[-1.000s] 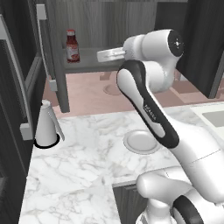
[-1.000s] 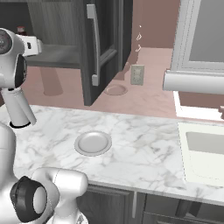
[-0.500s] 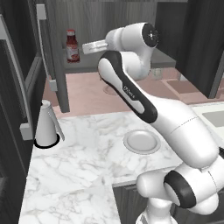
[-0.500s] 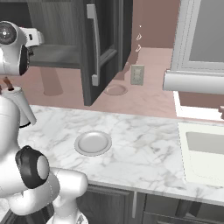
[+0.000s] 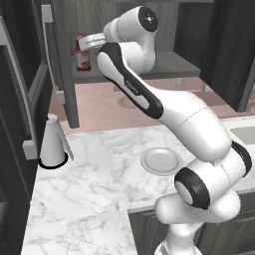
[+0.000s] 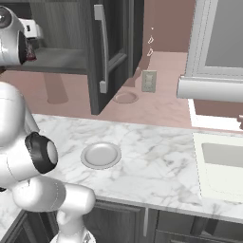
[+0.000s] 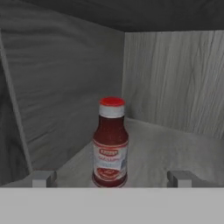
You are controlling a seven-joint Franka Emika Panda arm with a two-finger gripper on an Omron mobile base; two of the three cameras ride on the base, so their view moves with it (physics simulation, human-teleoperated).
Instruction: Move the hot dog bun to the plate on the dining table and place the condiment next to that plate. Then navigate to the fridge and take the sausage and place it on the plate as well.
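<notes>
The condiment is a red sauce bottle (image 7: 110, 144) with a red cap and a white label, standing upright on the shelf of an open upper cabinet. My gripper (image 7: 111, 179) is open right in front of it, one fingertip (image 7: 43, 178) on each side of its base, not touching it. From the left base view, the gripper (image 5: 85, 43) reaches into the cabinet at the bottle (image 5: 81, 59). A grey round plate (image 5: 161, 161) lies bare on the marble counter (image 5: 94, 179), also visible as the plate (image 6: 100, 154). The hot dog bun, the sausage and the fridge are out of view.
The cabinet's dark door (image 5: 61, 69) stands swung open to the left of the bottle, and another open door (image 6: 110, 52) juts over the counter. A white cone-shaped vessel (image 5: 52, 143) stands at the counter's left. A sink (image 6: 223, 163) lies at the right.
The arm has swung up and left, carrying the hand into the open cabinet until it faces the bottle. The jaws have stayed open. The plate has not moved.
</notes>
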